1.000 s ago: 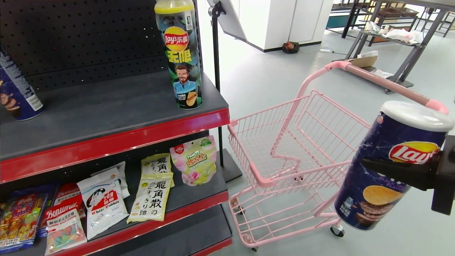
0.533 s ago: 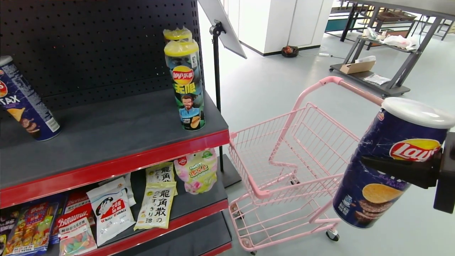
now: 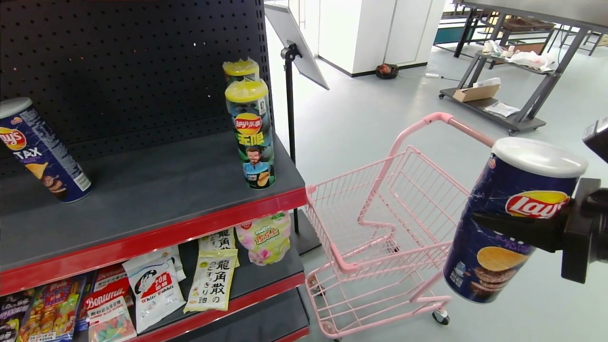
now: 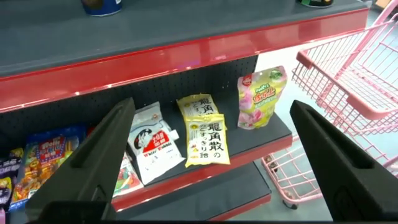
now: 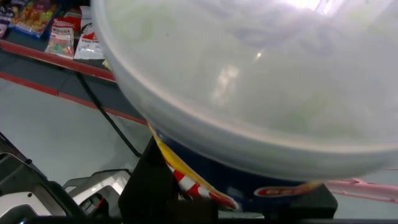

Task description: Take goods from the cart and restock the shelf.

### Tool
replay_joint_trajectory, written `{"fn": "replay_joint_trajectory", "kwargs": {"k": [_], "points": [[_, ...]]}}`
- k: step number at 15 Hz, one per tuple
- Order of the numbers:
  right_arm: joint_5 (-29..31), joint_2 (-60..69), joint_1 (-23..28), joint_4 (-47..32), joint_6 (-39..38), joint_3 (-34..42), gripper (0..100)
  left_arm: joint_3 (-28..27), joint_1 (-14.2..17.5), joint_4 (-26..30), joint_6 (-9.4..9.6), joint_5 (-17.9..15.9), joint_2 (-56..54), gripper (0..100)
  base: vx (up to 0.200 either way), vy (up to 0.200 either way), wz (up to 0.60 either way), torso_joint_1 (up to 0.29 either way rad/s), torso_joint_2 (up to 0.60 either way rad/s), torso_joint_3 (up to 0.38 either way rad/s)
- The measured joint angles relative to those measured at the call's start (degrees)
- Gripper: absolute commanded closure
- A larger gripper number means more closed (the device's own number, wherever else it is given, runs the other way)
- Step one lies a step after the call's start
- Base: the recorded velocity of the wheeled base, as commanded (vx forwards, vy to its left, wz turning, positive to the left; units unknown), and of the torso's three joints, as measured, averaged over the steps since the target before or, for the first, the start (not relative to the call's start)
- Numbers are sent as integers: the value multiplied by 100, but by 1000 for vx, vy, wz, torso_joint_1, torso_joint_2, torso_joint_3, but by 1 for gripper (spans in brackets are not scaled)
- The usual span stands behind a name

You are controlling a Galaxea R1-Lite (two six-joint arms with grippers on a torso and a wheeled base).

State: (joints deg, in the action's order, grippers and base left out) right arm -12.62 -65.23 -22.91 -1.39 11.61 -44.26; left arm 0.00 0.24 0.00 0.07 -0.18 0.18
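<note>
Gripping a blue chip canister [image 3: 503, 256] around its middle, the right pincer [image 3: 522, 227] holds it tilted at the right edge of the head view, beside the pink cart [image 3: 327, 232] and well apart from the shelf [image 3: 156, 190]. The left pincer [image 4: 211, 104] is spread wide with nothing in it, facing the lower snack bags. I'd judge this the carry-over step. Next comes a swing toward the bare shelf board between the other blue canister [image 3: 45, 152] and the green cans [image 3: 251, 137], where it should be set down upright.
</note>
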Motion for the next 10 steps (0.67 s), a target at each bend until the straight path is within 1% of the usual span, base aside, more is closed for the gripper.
{"fn": "replay_joint_trajectory", "kwargs": {"k": [2, 10], "points": [[74, -23, 4, 0, 10, 48, 100, 0, 5, 2, -2, 0, 0, 0, 0, 0, 600, 7, -5, -5], [59, 5, -22, 9, 49, 212, 100, 0, 5, 0, -5, 2, 0, 0, 0, 0, 600, 5, 1, 2]]}}
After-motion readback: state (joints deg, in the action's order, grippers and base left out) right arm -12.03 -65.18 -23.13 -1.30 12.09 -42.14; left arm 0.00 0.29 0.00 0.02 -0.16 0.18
